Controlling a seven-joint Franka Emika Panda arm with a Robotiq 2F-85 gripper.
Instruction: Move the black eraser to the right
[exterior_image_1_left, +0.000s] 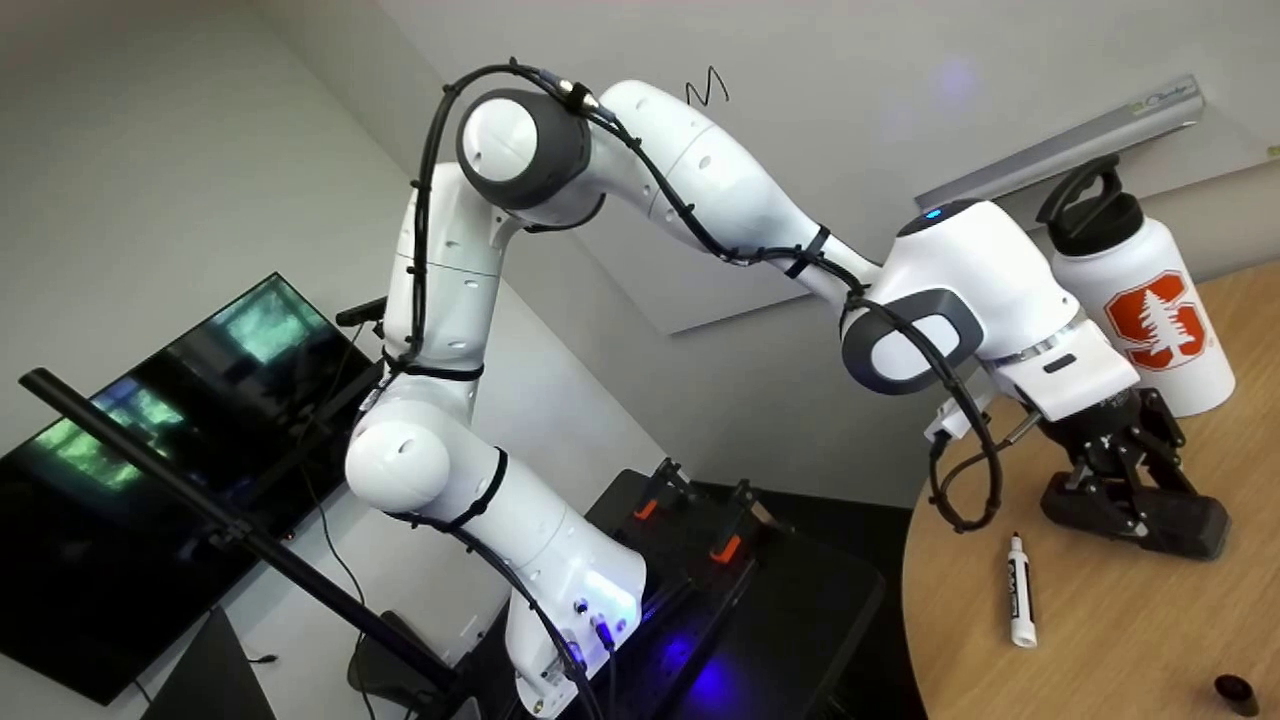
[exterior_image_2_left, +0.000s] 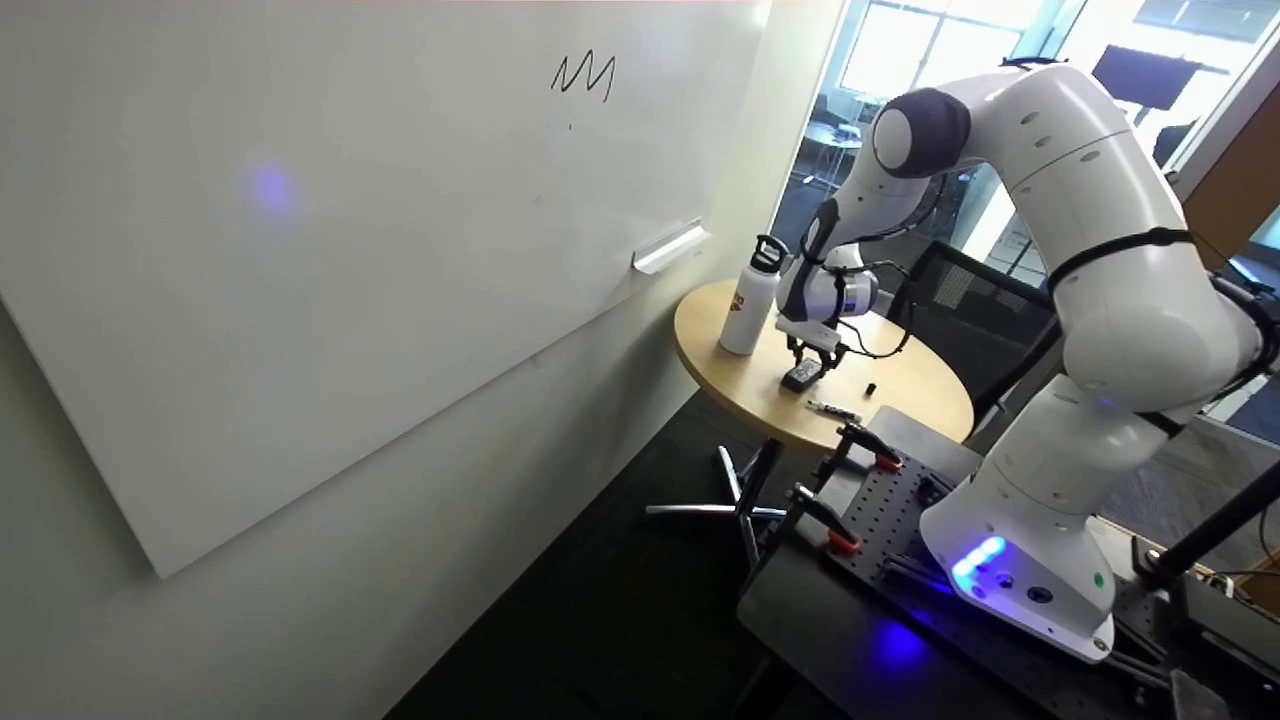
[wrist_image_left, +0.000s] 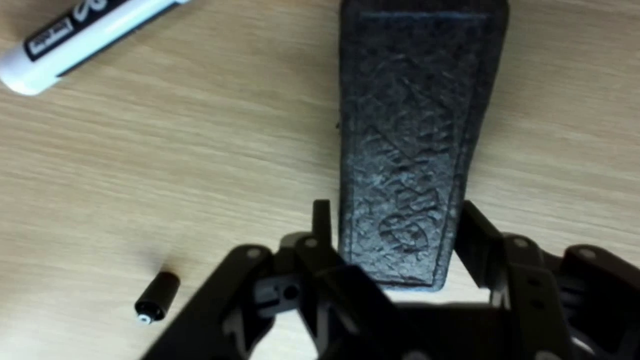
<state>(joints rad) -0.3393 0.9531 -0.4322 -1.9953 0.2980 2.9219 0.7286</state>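
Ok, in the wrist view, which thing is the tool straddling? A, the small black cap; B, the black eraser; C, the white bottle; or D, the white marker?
B: in the wrist view the tool comes down on either side of the black eraser, while the marker and the cap lie off to the left.

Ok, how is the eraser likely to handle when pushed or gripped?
The eraser probably won't roll: it's a flat block. Its straight long edges suggest that it's fairly stiff. Its textured face is probably not very slippery.
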